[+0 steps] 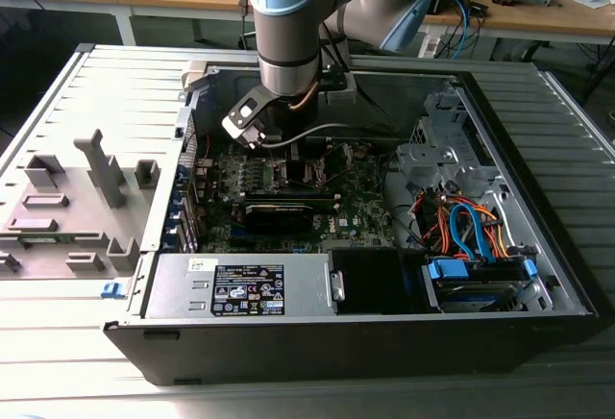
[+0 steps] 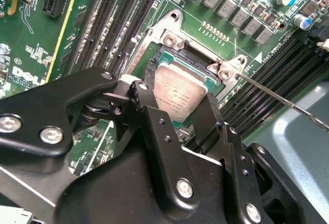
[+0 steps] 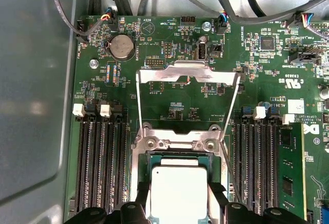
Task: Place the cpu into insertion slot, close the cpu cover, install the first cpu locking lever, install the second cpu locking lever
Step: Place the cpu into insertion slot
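Tool [image 2: 176, 96] pinching cpu [image 3: 177, 188] by 2 edges | at insertion slot [image 2: 177, 58] | cpu cover [image 3: 175, 73] open

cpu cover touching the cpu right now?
Apart. In the first wrist view the cpu cover is swung open, away from the cpu seated in the insertion slot; green board shows through its window.
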